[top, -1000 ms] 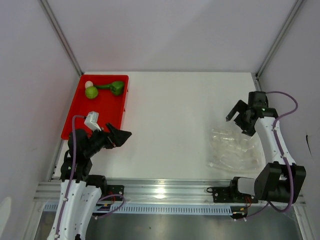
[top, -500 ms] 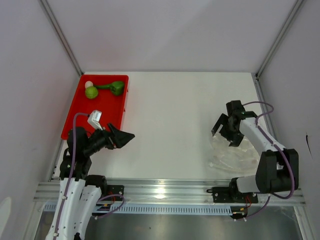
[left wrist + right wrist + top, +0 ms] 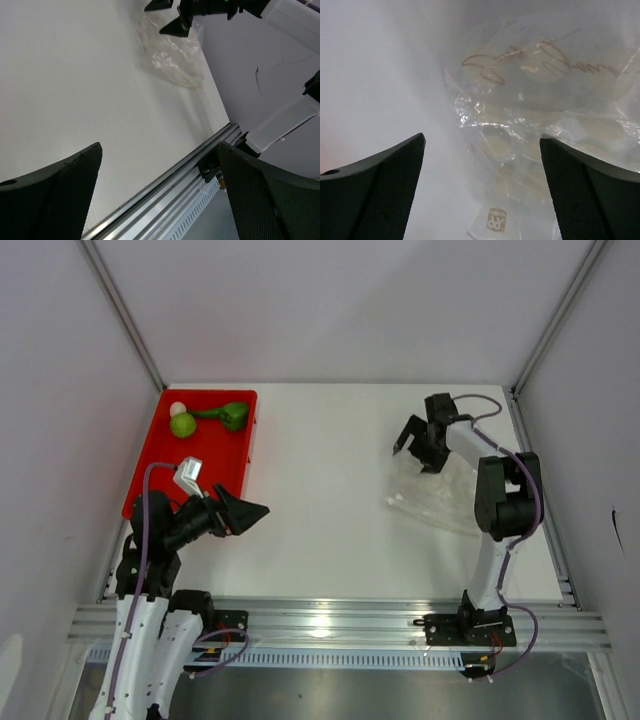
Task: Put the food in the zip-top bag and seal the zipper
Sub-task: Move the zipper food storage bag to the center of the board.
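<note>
Overhead, the right gripper [image 3: 413, 447] stood wide open, holding nothing, above the far edge of the bag [image 3: 436, 497], which spread crumpled under and nearward of it. Open table [image 3: 330, 470] stretched leftward to the left gripper [image 3: 252, 512], also spread and empty, just beside the tray [image 3: 215, 465], the food [image 3: 183, 425] well beyond it.

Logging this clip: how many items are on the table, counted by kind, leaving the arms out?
food pieces: 3, namely lime-green ball, white ball, green pepper, all in the tray
red tray: 1
clear zip-top bag: 1
Total: 5
</note>
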